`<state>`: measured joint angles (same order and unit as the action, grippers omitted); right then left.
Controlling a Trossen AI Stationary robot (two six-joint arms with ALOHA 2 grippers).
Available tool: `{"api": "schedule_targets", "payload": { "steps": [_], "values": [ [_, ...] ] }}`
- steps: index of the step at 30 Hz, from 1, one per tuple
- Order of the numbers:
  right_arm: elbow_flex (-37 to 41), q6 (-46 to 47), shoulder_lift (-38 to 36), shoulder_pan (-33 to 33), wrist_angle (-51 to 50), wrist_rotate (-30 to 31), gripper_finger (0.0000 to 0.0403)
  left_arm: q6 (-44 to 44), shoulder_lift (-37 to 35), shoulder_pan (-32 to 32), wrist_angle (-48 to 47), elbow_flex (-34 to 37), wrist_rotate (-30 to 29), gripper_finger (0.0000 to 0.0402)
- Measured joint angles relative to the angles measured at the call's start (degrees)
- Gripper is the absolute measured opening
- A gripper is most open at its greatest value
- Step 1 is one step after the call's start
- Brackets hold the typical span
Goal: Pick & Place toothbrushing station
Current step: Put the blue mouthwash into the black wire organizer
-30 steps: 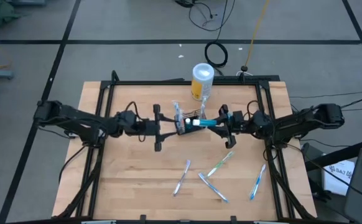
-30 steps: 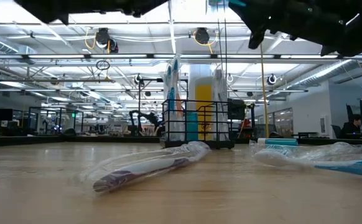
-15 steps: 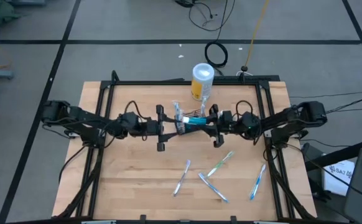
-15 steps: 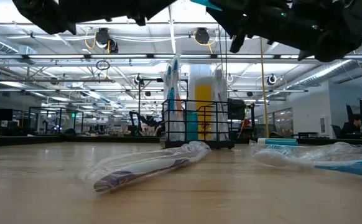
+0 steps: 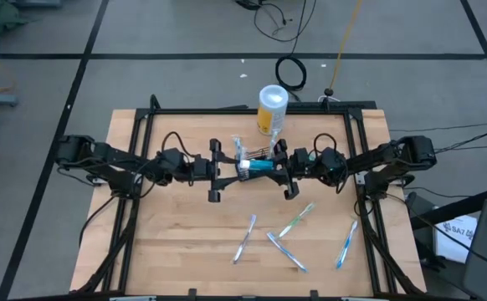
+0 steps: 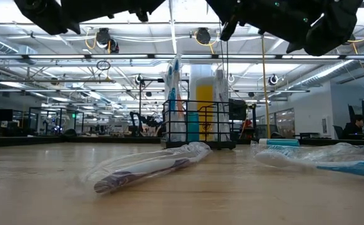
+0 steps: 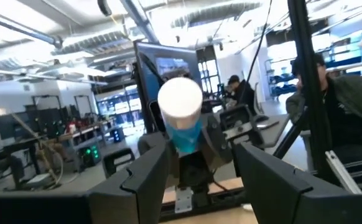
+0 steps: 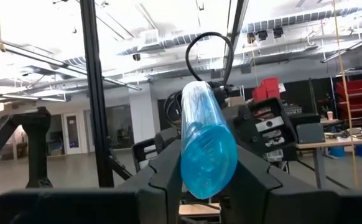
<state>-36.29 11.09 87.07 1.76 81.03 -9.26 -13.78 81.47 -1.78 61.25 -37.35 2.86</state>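
While your two arms meet above the middle of the bench (image 5: 176, 242), the right tool (image 5: 279, 165) pinches a blue tube (image 5: 258, 165) between its fingers (image 8: 168, 171), holding it level toward the left tool (image 5: 216, 171), whose fingers (image 7: 145, 180) stand spread on either side of the tube's white end without touching it. Just behind them, your black wire basket (image 6: 197, 123) sits on the bench with wrapped toothbrushes upright inside, and a white-and-yellow canister (image 5: 272, 106) stands close beyond it. Four wrapped toothbrushes (image 5: 296, 221) lie loose on the near half of the bench, well apart from the basket.
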Motion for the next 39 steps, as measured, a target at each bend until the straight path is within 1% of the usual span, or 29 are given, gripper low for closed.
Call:
{"api": "schedule_targets", "payload": {
  "steps": [11,16,20,28,36,39],
  "values": [
    [-0.04,-0.24,-0.02,0.0,-0.28,-0.02,0.0096,0.46,0.0,1.11,-0.07,-3.71,0.23,0.02],
    [-0.13,-0.5,-0.02,0.1,-0.26,0.04,0.0096,0.63,0.0,1.62,-0.19,-3.75,0.27,0.02],
    [-1.89,-2.5,-0.02,0.17,-0.47,0.05,0.0096,0.03,0.0,1.73,-0.17,-3.75,0.28,0.02],
    [-5.66,-4.84,-0.02,0.17,-8.44,0.11,0.0096,-0.35,0.0,1.77,2.0,-3.75,0.29,0.02],
    [-5.66,-6.25,-0.02,0.15,-6.48,0.15,0.0096,-0.8,0.0,1.77,2.05,-3.75,0.27,0.0199],
    [-5.66,-6.25,-0.02,0.15,-6.75,0.17,0.0096,-0.94,0.0,1.77,2.5,-3.75,0.27,0.0188]
  ]
}}
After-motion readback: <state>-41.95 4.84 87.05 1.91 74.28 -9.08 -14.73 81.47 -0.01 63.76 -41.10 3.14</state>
